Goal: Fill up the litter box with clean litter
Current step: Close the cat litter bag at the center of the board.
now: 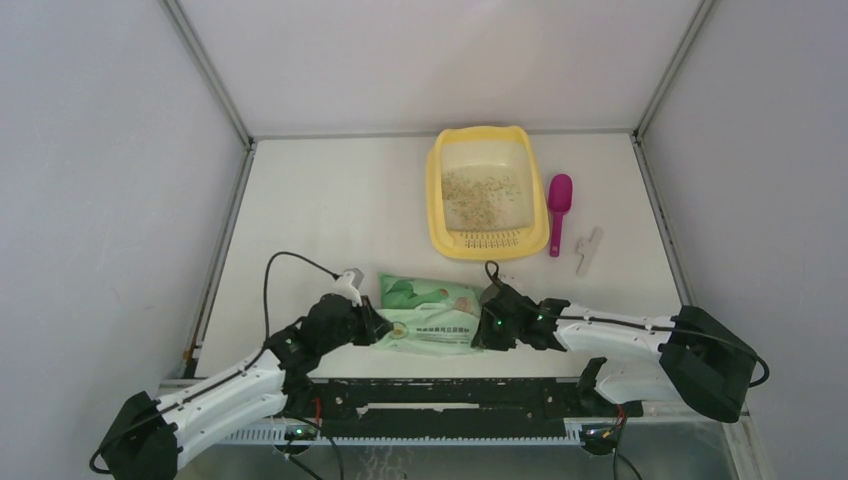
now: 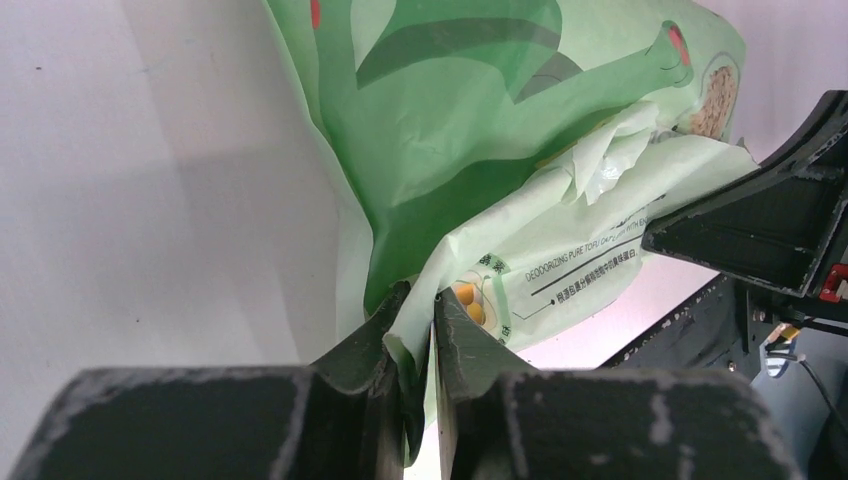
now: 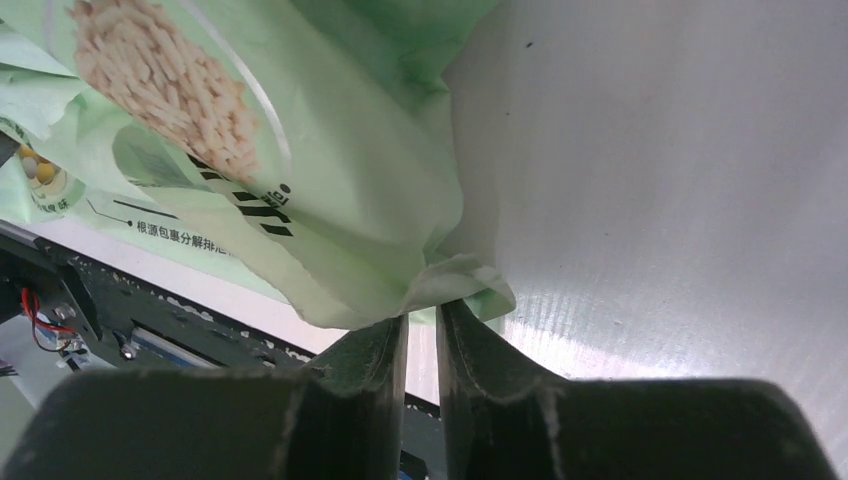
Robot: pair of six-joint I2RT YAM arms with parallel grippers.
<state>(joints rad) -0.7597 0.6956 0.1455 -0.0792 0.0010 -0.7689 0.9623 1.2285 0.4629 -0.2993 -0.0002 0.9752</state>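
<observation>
The yellow litter box (image 1: pixel 436 205) stands at the back of the table, with a thin speckled layer of clean litter (image 1: pixel 478 188) on its floor. A light green printed bag (image 1: pixel 432 312) lies flat near the front edge between my two grippers. My left gripper (image 1: pixel 375 325) is at the bag's left end. In the left wrist view its jaws (image 2: pixel 420 295) are shut, with a fold of the bag (image 2: pixel 480 110) pinched between them. My right gripper (image 1: pixel 482 325) is at the bag's right end. Its jaws (image 3: pixel 422 310) stand narrowly open, the bag's corner (image 3: pixel 455 280) resting at their tips.
A magenta scoop (image 1: pixel 559 205) lies just right of the litter box, and a small white clip (image 1: pixel 589 250) lies right of the scoop. White walls close in the table on the left, the back and the right. The black base rail (image 1: pixel 450 395) runs along the front edge.
</observation>
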